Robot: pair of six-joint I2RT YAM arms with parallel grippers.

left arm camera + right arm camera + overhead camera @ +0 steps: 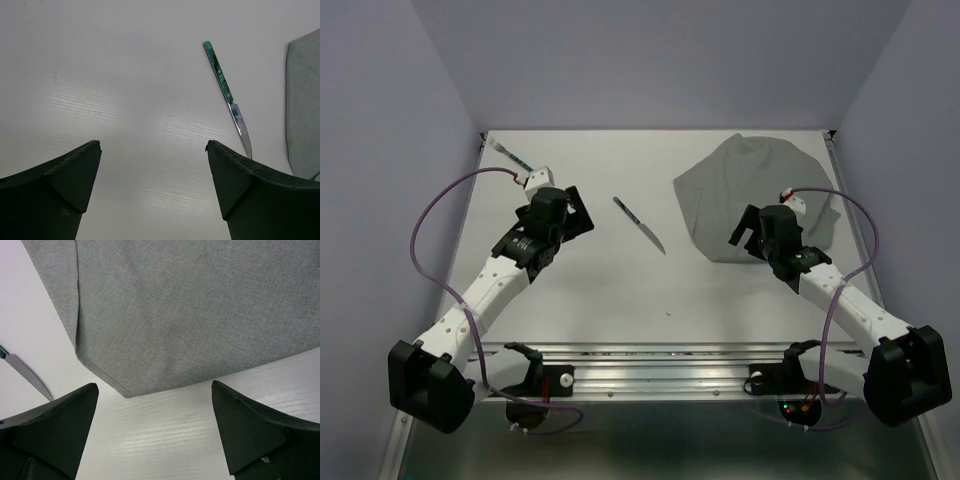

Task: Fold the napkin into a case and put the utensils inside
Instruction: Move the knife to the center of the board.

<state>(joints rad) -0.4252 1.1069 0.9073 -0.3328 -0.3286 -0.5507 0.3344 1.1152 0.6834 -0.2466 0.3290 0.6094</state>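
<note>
The grey napkin (745, 190) lies loosely spread at the back right of the table; it also shows in the right wrist view (200, 305) and its edge shows in the left wrist view (305, 100). The teal-handled knife (640, 224) lies mid-table, blade pointing near-right, and shows in the left wrist view (225, 85). A second utensil (510, 155) lies at the back left corner. My left gripper (585, 212) is open and empty, left of the knife (152, 145). My right gripper (740, 231) is open and empty over the napkin's near corner (155, 385). No case is in view.
The white table (620, 290) is boxed in by pale walls at the back and sides. A metal rail (650, 375) runs along the near edge between the arm bases. Purple cables loop beside both arms. The knife's blade tip (27, 375) shows left of the right gripper.
</note>
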